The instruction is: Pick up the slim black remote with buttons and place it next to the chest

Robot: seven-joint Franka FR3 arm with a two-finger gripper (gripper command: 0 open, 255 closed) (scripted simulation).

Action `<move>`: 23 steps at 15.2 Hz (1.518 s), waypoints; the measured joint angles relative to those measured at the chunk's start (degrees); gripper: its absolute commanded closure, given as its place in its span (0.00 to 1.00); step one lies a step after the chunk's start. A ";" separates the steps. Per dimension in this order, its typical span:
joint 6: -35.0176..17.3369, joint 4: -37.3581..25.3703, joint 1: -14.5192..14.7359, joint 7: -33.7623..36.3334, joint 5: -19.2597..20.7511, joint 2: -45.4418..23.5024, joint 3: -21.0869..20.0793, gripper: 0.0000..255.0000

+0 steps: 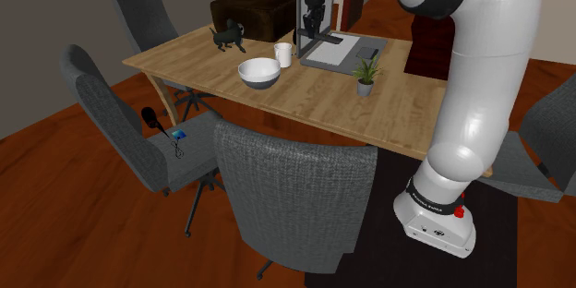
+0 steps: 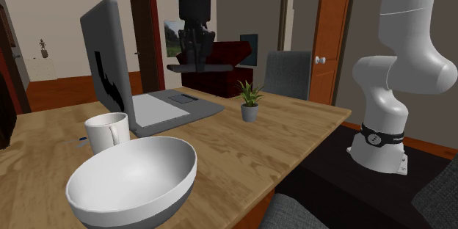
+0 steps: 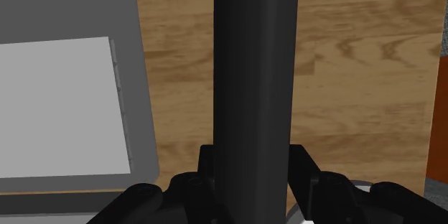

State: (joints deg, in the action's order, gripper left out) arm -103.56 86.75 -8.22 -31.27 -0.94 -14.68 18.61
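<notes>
The white arm (image 1: 480,83) rises from its stand at the shoulder view's lower right and reaches over a long wooden table (image 1: 406,102). Grey upholstered chairs (image 1: 295,194) stand around the table. The shoulder view takes in the table's far end, where a dark brown chest (image 1: 247,14) sits, and a small black cat figure (image 1: 227,35) stands just in front of it.

The second exterior view looks along the tabletop from the other way. It gives an open grey laptop (image 2: 110,51) with its screen upright, a white bowl (image 2: 132,183) close to the camera, and a white mug (image 2: 106,131) just behind the bowl. A little potted plant (image 2: 250,103) stands beyond the laptop's base.

That view also gives height. The black gripper (image 2: 195,53) hangs above the laptop, and the remote (image 2: 213,67) lies level in it, clear of the table, sticking out to either side.

The wrist view tells the clasp itself (the plainest evidence of the three). The remote is a slim black bar running straight out from the hand, and one finger (image 3: 301,169) presses against each long side of it. Under it lie bare wood and the laptop's grey edge. In the shoulder view the chest lies to the gripper's left.
</notes>
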 measured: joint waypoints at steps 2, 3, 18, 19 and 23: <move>1.39 -1.46 -0.10 -0.12 -0.04 -0.07 0.04 1.00; 2.20 -2.36 -0.14 -0.15 -0.07 -0.17 0.05 1.00; 15.60 -19.38 -1.58 -1.11 -1.32 -3.88 0.27 1.00; 16.50 -20.45 -1.70 -1.20 -1.39 -4.06 0.29 1.00; 20.91 -27.19 -2.58 -1.52 -2.18 -6.43 0.31 1.00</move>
State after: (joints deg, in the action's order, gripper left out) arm -82.65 59.56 -10.80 -32.79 -3.12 -21.11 18.92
